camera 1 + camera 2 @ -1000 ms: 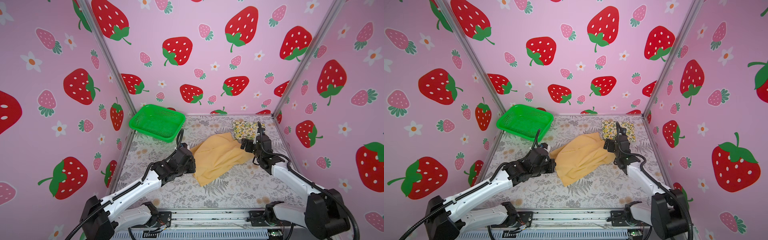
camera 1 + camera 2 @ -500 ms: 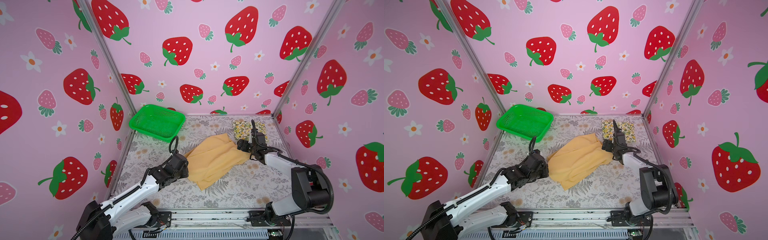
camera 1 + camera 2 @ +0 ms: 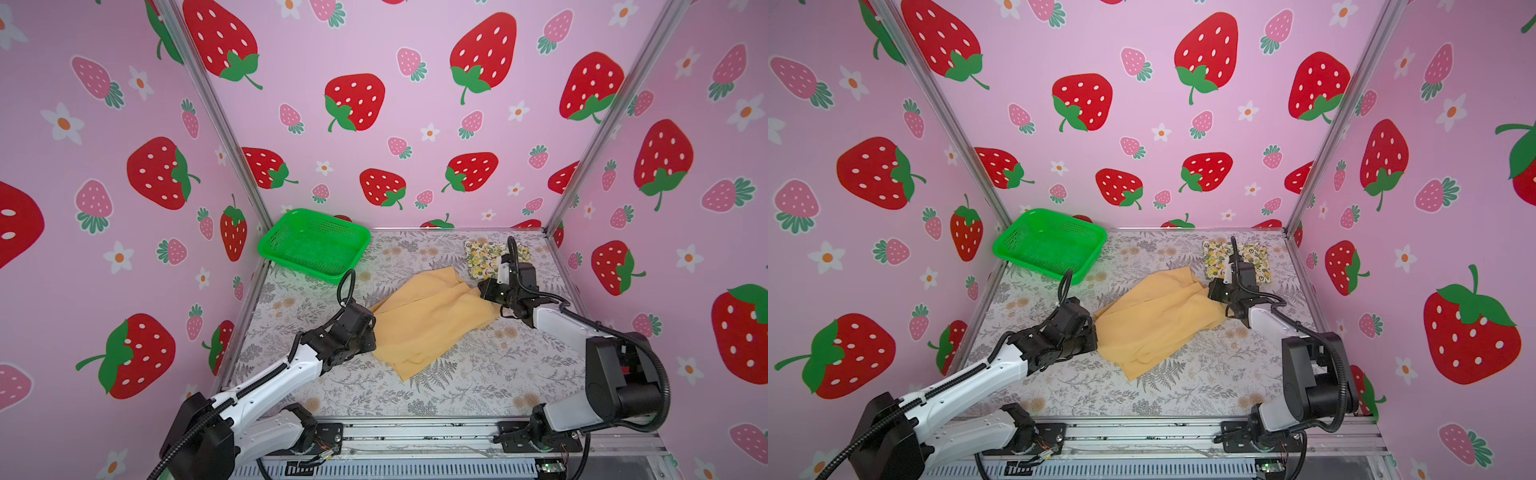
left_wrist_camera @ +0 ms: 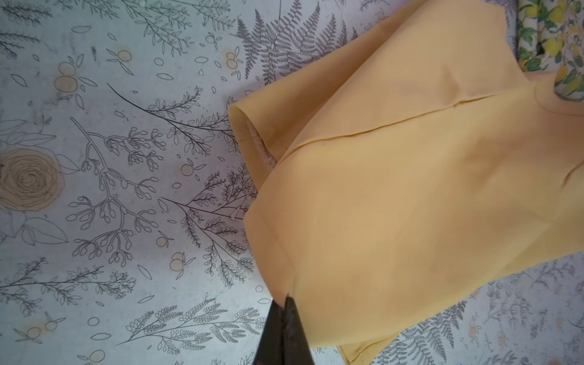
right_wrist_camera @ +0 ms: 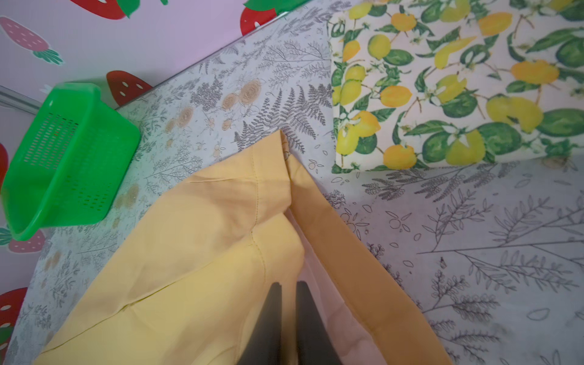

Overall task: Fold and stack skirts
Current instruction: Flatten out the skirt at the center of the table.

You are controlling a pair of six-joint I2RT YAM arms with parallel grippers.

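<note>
Edgewise in left hand (image 4: 286, 303), mustard skirt (image 4: 410, 205)

Table (image 3: 457, 395), with 12 as the back wall. Basket (image 3: 316, 245) at 11, on the table in the far left corner. Printed skirt (image 3: 484, 259) at 1, flat on the table in the far right corner. Plain skirt (image 3: 424, 320) at centre, spread on the table between the two arms. Left gripper (image 4: 287, 305) at its 8 o'clock edge. Right gripper (image 5: 289, 286) at its 2 o'clock corner, between the two skirts. The skirts are near each other, not touching. Basket is apart from both.
</note>
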